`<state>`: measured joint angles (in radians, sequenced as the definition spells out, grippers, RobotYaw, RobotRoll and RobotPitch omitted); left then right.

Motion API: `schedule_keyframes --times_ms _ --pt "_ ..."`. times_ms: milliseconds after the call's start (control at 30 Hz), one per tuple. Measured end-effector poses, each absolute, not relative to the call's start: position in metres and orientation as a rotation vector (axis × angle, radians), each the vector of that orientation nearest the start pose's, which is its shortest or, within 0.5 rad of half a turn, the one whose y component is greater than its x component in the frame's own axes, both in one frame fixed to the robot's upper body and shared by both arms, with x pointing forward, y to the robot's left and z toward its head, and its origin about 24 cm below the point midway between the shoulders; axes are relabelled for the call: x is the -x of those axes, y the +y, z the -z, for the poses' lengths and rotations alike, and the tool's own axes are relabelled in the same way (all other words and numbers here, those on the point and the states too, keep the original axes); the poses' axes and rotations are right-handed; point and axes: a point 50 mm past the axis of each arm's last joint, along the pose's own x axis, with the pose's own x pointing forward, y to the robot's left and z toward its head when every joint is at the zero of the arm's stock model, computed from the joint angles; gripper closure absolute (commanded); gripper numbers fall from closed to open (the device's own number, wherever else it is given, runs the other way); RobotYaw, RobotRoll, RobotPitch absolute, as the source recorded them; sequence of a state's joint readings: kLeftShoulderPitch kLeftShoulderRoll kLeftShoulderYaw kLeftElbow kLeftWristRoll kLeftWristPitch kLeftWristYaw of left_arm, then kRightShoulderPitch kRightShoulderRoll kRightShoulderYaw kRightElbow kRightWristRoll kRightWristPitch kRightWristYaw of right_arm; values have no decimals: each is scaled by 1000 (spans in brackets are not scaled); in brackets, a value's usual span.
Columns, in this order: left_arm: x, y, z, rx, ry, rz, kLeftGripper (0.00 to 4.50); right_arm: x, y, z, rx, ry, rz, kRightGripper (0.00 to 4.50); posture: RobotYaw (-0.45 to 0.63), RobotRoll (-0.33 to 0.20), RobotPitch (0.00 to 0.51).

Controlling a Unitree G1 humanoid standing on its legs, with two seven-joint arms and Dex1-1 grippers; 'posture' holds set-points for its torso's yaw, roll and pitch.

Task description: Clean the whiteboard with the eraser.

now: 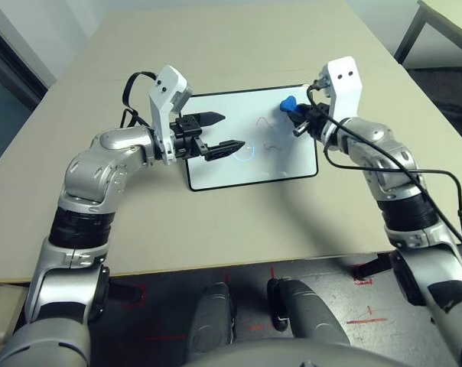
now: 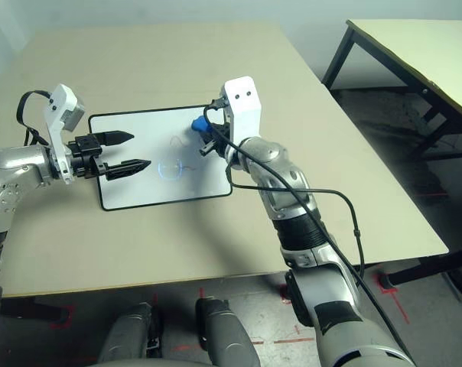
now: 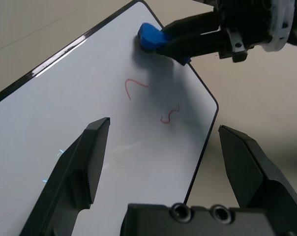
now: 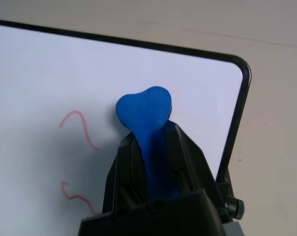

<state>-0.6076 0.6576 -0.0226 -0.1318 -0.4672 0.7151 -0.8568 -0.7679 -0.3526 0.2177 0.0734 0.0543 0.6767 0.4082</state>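
The whiteboard (image 1: pixel 223 164) lies flat on the table, black-framed, with two red squiggles (image 3: pixel 138 88) near its right side and a light-blue mark (image 1: pixel 245 151) in the middle. My right gripper (image 1: pixel 298 119) is shut on the blue eraser (image 4: pixel 144 109), whose free end sits at the board's far right corner, close above or on the surface. My left gripper (image 1: pixel 223 131) hovers open over the left half of the board, its black fingers (image 3: pixel 79 167) spread wide with nothing between them.
The beige table (image 1: pixel 216 53) extends well beyond the board on all sides. A second table (image 2: pixel 414 53) stands off to the right across a gap of floor.
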Motion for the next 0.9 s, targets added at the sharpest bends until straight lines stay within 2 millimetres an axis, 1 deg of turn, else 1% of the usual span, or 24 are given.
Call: schedule_keyframes --times_ms 200,467,733,900 --pt "-303 171 -203 -238 121 967 0 -357 -107 -181 456 82 -542 3808 27 0 122" --pt "-302 171 -202 -234 129 966 0 -350 -96 -170 464 97 -596 3808 26 0 126" --pt "-302 171 -202 -231 135 963 0 -345 -95 -165 470 108 -610 3809 23 0 127" --pt "-302 170 -203 -232 133 963 0 -347 -96 -167 491 93 -592 3810 19 0 124"
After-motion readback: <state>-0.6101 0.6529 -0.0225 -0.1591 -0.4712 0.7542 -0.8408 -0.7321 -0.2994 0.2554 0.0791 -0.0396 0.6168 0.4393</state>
